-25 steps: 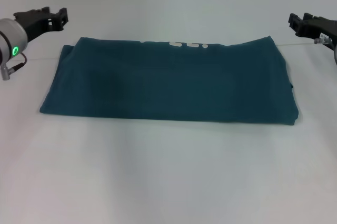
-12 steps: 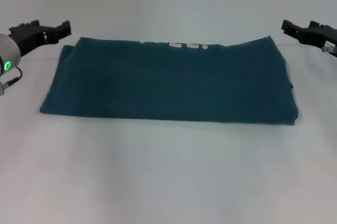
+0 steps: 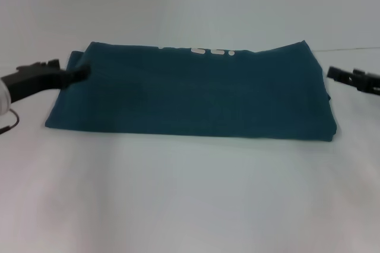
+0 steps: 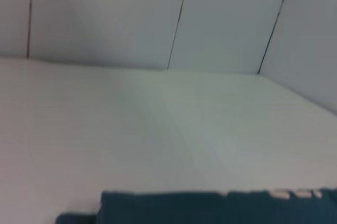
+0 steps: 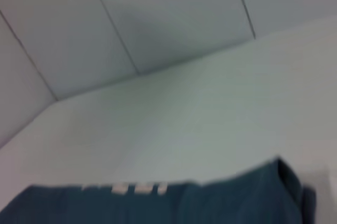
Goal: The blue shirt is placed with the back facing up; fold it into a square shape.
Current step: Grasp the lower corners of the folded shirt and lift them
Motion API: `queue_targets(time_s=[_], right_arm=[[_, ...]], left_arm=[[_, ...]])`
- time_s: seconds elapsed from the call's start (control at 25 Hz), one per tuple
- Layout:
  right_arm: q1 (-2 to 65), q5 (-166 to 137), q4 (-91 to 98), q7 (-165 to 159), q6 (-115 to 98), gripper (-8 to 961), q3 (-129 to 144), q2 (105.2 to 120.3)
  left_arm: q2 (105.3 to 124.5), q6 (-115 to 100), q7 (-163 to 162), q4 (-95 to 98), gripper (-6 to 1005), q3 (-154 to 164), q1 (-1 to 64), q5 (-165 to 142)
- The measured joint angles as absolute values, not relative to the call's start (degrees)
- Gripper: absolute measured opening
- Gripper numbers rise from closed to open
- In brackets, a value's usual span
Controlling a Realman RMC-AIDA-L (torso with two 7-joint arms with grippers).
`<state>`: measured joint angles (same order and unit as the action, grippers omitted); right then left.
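So the blue shirt (image 3: pixel 190 89) is lying flat on the white bench (image 3: pixel 190 193), already folded into a wide band that runs side to side across the middle of the surface, a bit toward the far edge. Mostly the plain side is up, but a little strip of white lettering (image 3: pixel 212 51) peeks out along the shirt's far edge, roughly in the middle. The near edge looks like a clean straight fold, and the right end is a bit lumpy, with a small bit of fabric sticking out past the corner.

The left gripper (image 3: pixel 74 73) is up in the air at the shirt's left end, near the far-left corner of the fabric, its dark fingertips well above the cloth edge. It's blurry there, but the fingers are spread, not pinched on anything. The right gripper (image 3: pixel 335 74) sits just beside the shirt's right end, apart from the cloth, and its fingers are spread too.

Both wrist views just show the shirt's far edge with the white letters, the bench beyond it, and a pale panelled wall (image 4: pixel 174 19) behind.
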<state>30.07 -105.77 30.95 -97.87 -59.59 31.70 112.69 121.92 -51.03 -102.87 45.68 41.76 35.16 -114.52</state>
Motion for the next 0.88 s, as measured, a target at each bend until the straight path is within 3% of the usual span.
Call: queue_targets(time_s=[0.16, 0.44, 0.6, 0.88], right_arm=[[27.9, -107.7, 32.2, -102.9, -65.4, 872, 31.6, 111.42], [25.0, -108.5, 36.6, -110.0, -71.7, 868, 31.5, 110.52], [25.4, -112.7, 36.9, -115.8, -73.0, 867, 31.3, 109.29], [27.7, -118.8, 37.1, -123.1, -73.6, 867, 31.6, 108.87]], left_arm=[[122.09, -50.9, -104.5, 46.3, 827, 41.4, 33.8, -117.5], [121.59, -49.7, -106.8, 46.4, 827, 40.5, 33.3, -119.9], [121.41, -49.5, -110.2, 46.4, 826, 40.4, 33.5, -123.6], [121.26, -47.8, -113.9, 46.1, 826, 39.7, 33.5, -127.1]])
